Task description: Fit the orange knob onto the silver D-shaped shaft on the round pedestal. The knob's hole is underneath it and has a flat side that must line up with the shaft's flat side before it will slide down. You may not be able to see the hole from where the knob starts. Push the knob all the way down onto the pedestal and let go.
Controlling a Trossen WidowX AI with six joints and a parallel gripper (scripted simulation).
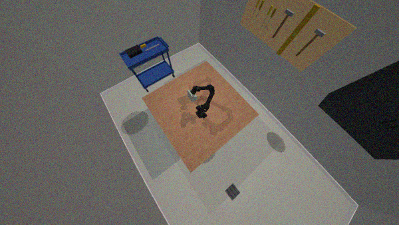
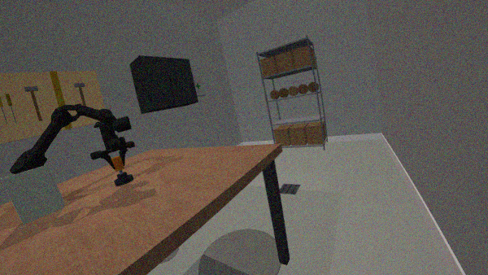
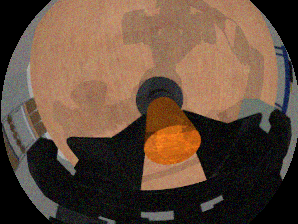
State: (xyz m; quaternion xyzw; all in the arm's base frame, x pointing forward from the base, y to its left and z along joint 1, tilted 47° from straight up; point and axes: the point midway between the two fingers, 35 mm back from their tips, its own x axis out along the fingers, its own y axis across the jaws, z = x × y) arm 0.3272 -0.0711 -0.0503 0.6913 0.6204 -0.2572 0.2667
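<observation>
The orange knob [image 2: 117, 163] [image 3: 172, 146] is held upright above the dark round pedestal [image 2: 124, 180] [image 3: 144, 95]. My gripper [image 2: 118, 165] [image 3: 164, 115] is shut on the knob, one finger on each side. In the exterior view a short stretch of the shaft [image 2: 120, 173] shows between the knob's lower end and the pedestal, so the knob is not against the pedestal. Whether the shaft's tip is inside the hole cannot be told. The knob's underside and the flat sides are hidden. In the top view the arm hides the knob and pedestal.
The arm's base stands on a pale grey-green block [image 2: 38, 197] [image 1: 191, 96] on the wooden table [image 2: 171, 179] [image 1: 189, 143]. A blue cart [image 1: 154, 74] stands on the floor beyond one table edge. A shelf rack [image 2: 297, 76] and a tool board [image 2: 24, 110] are farther off.
</observation>
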